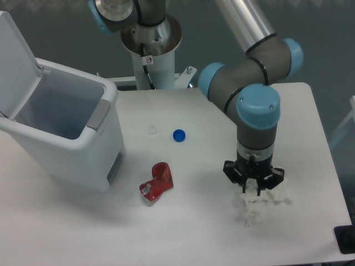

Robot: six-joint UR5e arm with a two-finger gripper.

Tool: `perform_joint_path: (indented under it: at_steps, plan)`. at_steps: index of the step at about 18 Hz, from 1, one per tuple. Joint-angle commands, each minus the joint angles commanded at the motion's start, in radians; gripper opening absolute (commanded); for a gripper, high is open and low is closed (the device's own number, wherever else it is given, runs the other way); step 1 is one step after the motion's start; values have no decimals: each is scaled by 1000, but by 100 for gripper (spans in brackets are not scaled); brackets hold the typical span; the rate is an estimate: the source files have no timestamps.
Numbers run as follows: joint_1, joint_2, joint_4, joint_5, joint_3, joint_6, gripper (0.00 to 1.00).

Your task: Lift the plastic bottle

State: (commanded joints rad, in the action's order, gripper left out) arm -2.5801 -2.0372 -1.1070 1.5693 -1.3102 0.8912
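My gripper (251,191) points straight down at the right of the table, with its tips well above it, holding a wad of white tissue paper (256,208). The two fingertips (243,189) stand a little apart, with the wad held between them. I see no clear plastic bottle with a green label; it is hidden or out of view. A crushed red shiny can-like object (157,183) lies on the table to the left of the gripper.
A white bin (83,147) with its lid up stands at the left. A blue cap (178,135) and a small white cap (152,131) lie mid-table. The arm's base (151,55) is at the back. The table's right edge (333,183) is close to the gripper.
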Motion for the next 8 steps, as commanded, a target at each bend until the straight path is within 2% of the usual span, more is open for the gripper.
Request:
perform_joint_path:
  at_steps: [3, 8]
  plan:
    - [-11, 31, -91, 5, 25, 37, 0]
    - [-26, 89, -194, 6, 20, 126, 0]
